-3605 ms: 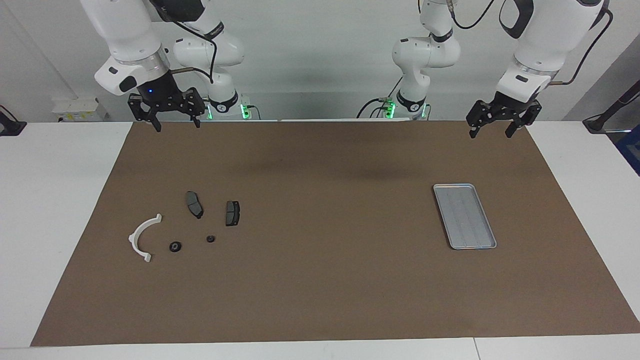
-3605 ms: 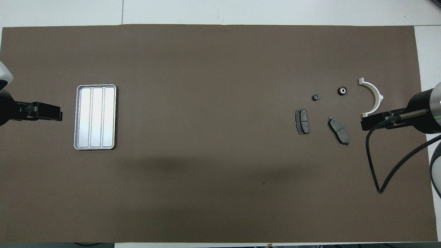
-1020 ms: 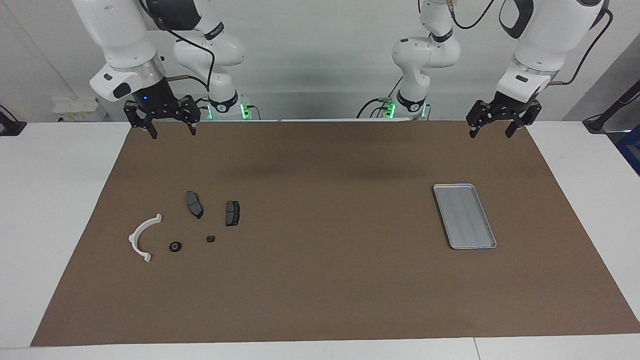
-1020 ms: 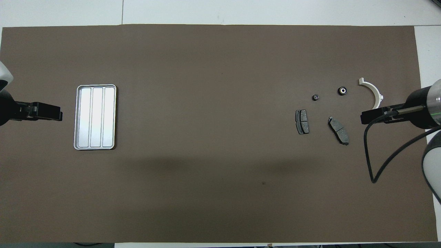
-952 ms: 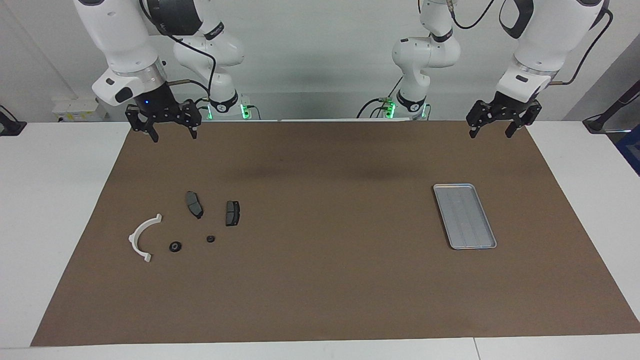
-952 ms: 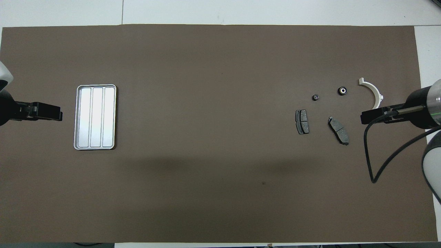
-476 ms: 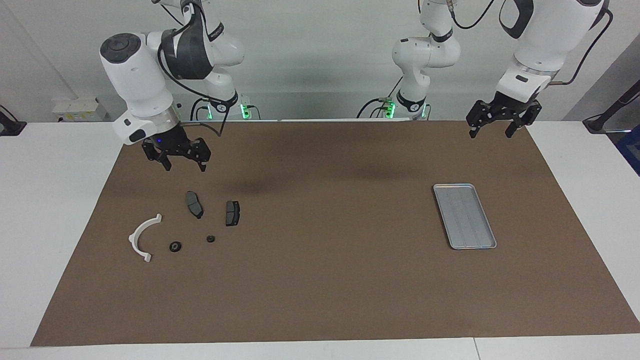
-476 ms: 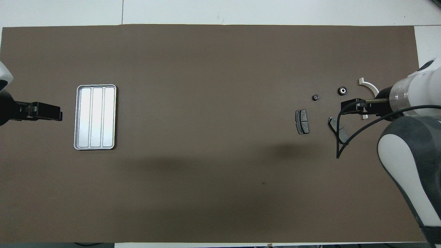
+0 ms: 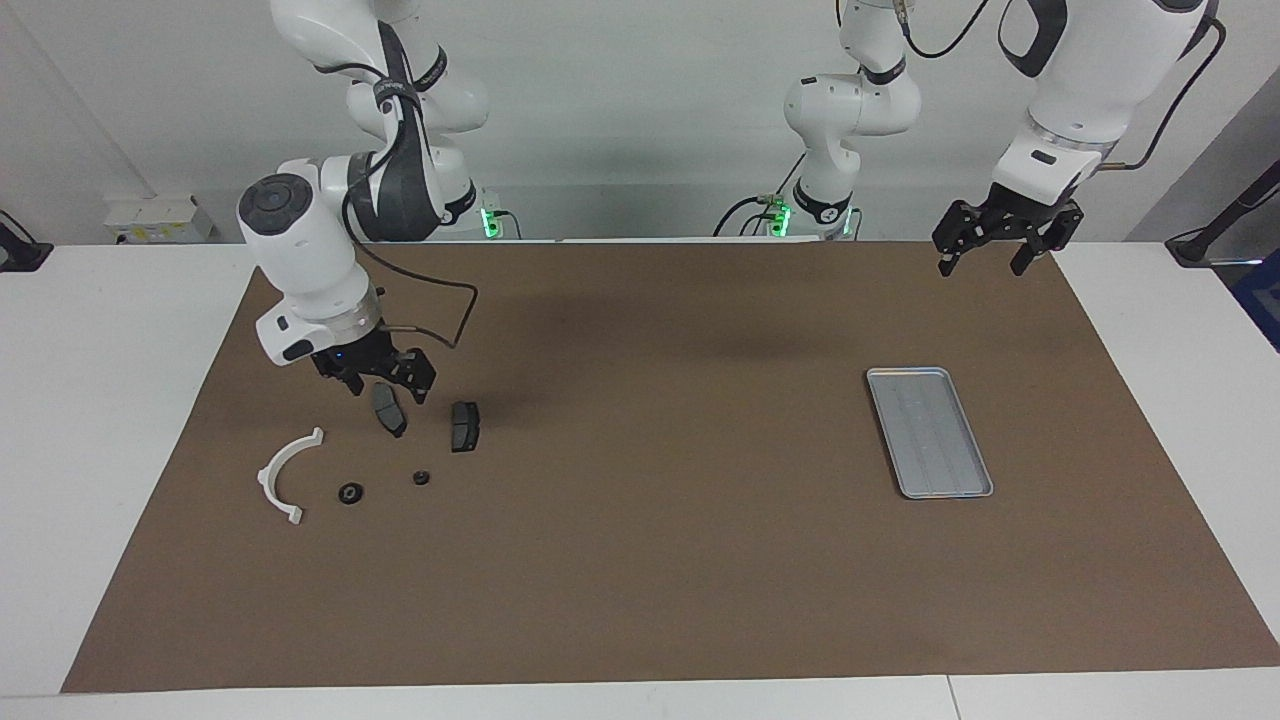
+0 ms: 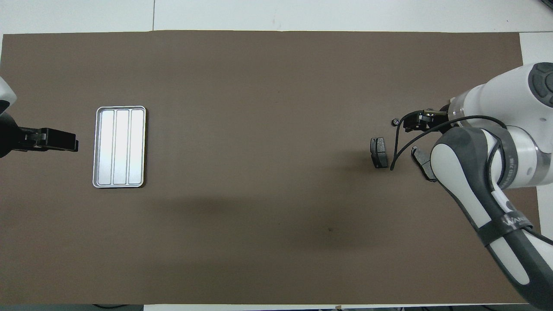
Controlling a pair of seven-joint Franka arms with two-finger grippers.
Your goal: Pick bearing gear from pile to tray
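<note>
Two grippers open | right gripper (image 9: pixel 384 386) over pile (image 9: pixel 385 448) | left gripper (image 9: pixel 984 255) waits

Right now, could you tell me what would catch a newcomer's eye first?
The right gripper hangs open over a loose pile of small parts at the right arm's end of the brown mat. The flat silver-grey metal tray lies empty at the left arm's end, where the left gripper waits, open.

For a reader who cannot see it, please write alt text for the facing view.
The right gripper, fingers open, hangs over the pile of small parts on a brown mat. The left gripper waits open, high above the mat; the empty tray lies toward its end.
</note>
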